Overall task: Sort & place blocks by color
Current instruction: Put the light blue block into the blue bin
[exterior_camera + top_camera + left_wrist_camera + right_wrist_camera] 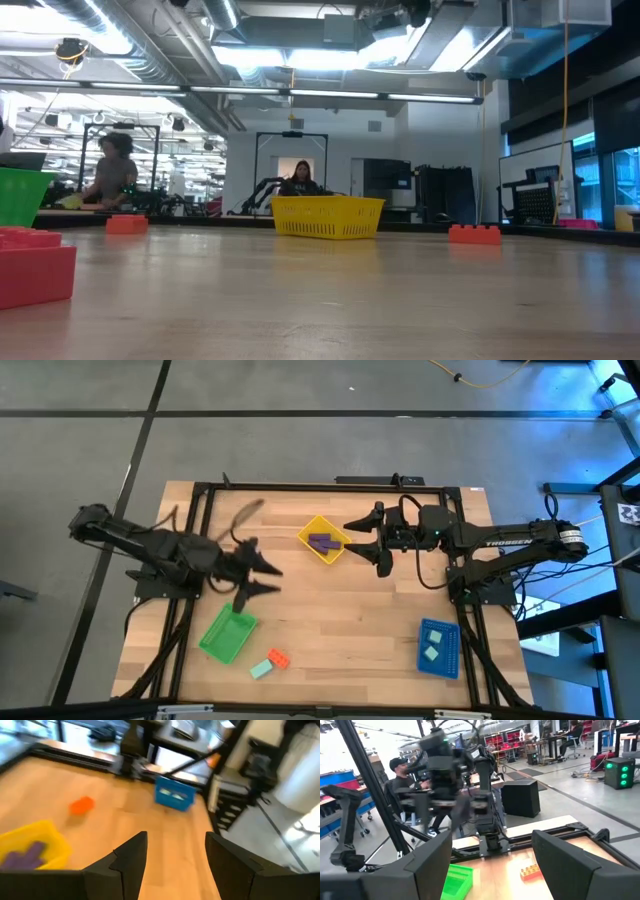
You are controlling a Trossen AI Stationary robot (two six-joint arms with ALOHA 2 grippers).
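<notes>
Four loose blocks were left on the worktop (330,610), and two sat at the near edge on the left arm's side: an orange-red block (278,657) and a mint-teal block (261,669) touching or just beside each other, right next to the green tray (228,636). The purple blocks (322,543) already lay in the yellow tray (322,540), and two mint-teal ones (434,642) in the blue tray (437,648).

The left claw (262,577) hung over the middle-left of the worktop, fingers spread and holding nothing, pointing toward the centre. From there the loose pair lay toward the near edge and a little inward, just past the green tray (so the claw would have had to swing back toward the front to reach them). The right claw (371,544) was also released and empty, sitting just beside the yellow tray at the far side, well apart from the pair.

That made the left arm plainly the nearer one, in my judgement. Whether the mint-teal block's long axis ran across or along the worktop was hard to say from above; it looked slightly tilted. The low view showed an orange-red block (35,265) close up at the edge.
</notes>
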